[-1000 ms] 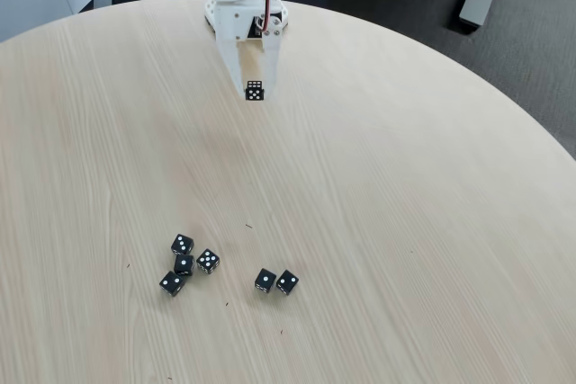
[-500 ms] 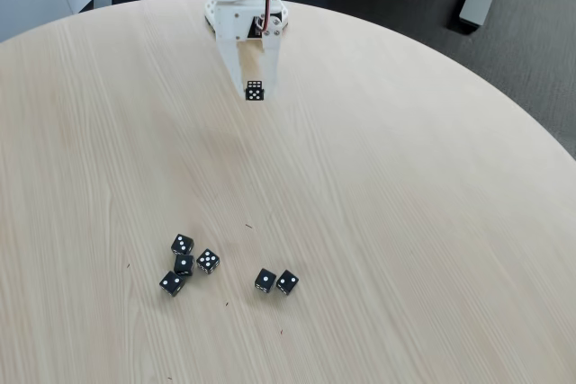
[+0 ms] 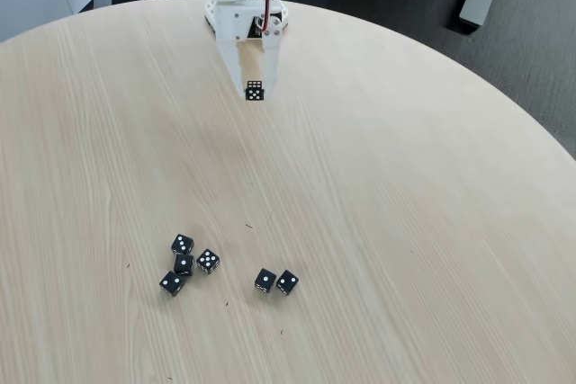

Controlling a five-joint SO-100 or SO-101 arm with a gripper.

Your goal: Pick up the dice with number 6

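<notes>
Fixed view shows our hand at the far side of the bench, clamped on the dice with number 6, which looks lifted clear. We judge the pick nearly done; next we only hold firm, well apart from the near dice cluster.

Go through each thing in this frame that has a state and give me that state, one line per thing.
hand: shut on the dice with number 6, near the far edge of the table.
dice with number 6: held between the fingertips.
four dice: loose cluster resting on the table, untouched.
two dice: side by side on the table, a small gap between them.
</notes>
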